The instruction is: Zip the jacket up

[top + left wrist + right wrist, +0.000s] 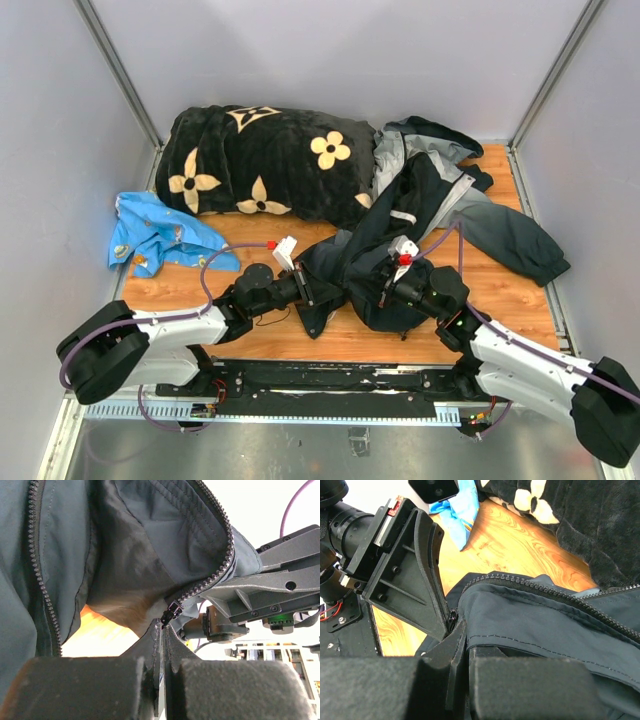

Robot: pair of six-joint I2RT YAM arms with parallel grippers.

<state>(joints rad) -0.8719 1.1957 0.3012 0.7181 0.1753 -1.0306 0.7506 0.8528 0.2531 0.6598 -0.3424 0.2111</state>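
Jacket (420, 215) lies crumpled from worktop (500, 290) centre out to 2 o'clock. Your left gripper (305, 290) and right gripper (385, 283) are both pinched tight on its near hem, close together by the slider (170, 614). Teeth (45, 595) above it gape apart, so I'd call this barely started, with nearly the whole run left.

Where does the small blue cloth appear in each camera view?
Top external: blue cloth at the far left, beside the flowered blanket.
Left wrist: not in it.
Right wrist: top centre, lying on the wood.
Shared landmark: the jacket, seen in all three views.
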